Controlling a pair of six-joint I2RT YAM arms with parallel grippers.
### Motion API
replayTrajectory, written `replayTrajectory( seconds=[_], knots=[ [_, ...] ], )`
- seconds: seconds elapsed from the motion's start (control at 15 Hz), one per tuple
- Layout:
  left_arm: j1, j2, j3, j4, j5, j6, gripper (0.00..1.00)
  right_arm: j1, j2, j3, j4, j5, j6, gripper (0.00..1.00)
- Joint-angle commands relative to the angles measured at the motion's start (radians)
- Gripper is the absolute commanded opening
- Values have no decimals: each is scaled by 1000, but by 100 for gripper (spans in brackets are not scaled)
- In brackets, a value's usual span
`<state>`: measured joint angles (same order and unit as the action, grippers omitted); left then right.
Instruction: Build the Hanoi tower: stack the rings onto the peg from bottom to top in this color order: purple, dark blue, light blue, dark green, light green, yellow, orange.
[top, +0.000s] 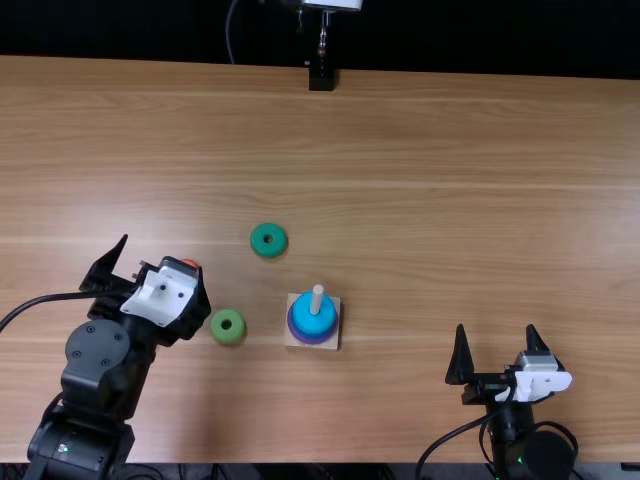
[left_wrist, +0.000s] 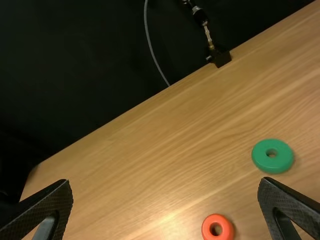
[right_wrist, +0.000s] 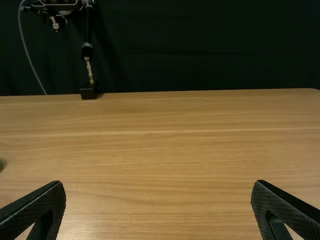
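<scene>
To the right of and nearer than the peg (top: 317, 298), the right gripper (top: 496, 328) is held open and empty above the table (top: 420, 220); its position well apart from the peg presumably keeps the central work area accessible. To the left of the peg, the light green ring (top: 227, 336) is laid flat, probably so that its hole can be reached from above later.

At the peg itself, the light blue ring (top: 310, 324) is seated uppermost, threaded by the shaft, and the purple ring (top: 313, 340) is seen below it. Whether the dark blue ring is enclosed between them cannot be told. The stack is supported by the square wooden base (top: 333, 343), by which the peg is evidently kept upright.

Farther out and well left of the peg, the left gripper (left_wrist: 165, 181) is held with its fingers spread and nothing between them, as would suit a pick-up. The orange ring (left_wrist: 218, 219) is partly covered by that arm in the top view. Beyond the peg and to its left, the dark green ring (top: 268, 249) is laid flat; by the colour order, it is judged to be required next.
</scene>
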<state>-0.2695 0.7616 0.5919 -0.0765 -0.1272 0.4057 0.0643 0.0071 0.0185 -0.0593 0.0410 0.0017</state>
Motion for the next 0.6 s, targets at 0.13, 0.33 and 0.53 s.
replayTrajectory(
  seconds=[0.13,0.33,0.53],
  knots=[
    [-10,-21,29,7,-20,29,100,-11,-7,-6,-4,-6,0,100],
    [-2,-10,20,3,-2,29,100,-11,-7,-6,-4,-6,0,100],
    [46,182,77,-5,4,27,100,-11,-7,-6,-4,-6,0,100]
  ],
)
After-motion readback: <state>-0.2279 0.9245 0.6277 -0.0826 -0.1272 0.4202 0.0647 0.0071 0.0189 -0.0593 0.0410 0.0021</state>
